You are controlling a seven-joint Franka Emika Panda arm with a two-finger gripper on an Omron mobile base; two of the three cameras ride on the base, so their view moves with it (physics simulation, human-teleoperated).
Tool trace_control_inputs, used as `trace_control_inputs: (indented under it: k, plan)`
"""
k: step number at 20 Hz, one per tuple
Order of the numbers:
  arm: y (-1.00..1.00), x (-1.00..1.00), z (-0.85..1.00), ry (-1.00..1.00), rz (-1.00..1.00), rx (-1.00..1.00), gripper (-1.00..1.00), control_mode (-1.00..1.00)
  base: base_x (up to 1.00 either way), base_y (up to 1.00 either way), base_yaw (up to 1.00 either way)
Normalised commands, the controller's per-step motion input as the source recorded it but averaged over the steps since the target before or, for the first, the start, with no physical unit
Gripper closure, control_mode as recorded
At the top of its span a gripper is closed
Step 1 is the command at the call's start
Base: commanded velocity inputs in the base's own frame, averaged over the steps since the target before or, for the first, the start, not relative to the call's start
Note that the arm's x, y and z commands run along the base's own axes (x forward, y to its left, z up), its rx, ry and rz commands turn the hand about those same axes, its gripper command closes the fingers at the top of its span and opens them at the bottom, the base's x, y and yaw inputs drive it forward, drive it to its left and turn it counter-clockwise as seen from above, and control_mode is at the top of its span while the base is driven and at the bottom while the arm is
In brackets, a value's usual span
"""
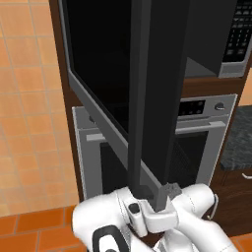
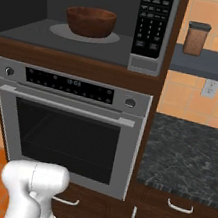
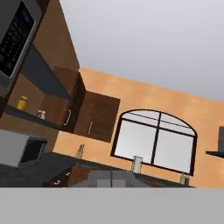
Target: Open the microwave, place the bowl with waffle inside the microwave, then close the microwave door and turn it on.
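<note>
Dark brown bowl (image 2: 90, 21) sits on the pale turntable inside the microwave (image 2: 83, 38), at about 11 o'clock in the right base view, above the silver oven (image 2: 67, 129). Its door (image 1: 113, 74) stands swung open. Whether the gripper is open cannot be told.

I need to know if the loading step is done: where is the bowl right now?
In the right base view the bowl sits inside the open microwave, on the round turntable, left of the keypad and above the silver oven.
</note>
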Motion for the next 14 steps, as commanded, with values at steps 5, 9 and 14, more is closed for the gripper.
trace_control_inputs:
  k: [5,9,14]
  plan:
    - [0.98,-0.01,0.00,-0.22,0.00,-0.09,1.00,-1.00,0.00,0.00,0.00]
    - [1.00,0.46,0.00,0.00,0.00,-0.22,1.00,-1.00,0.00,0.00,0.00]
    - [1.00,0.53,-0.01,0.00,0.00,-0.25,1.00,-1.00,0.00,0.00,0.00]
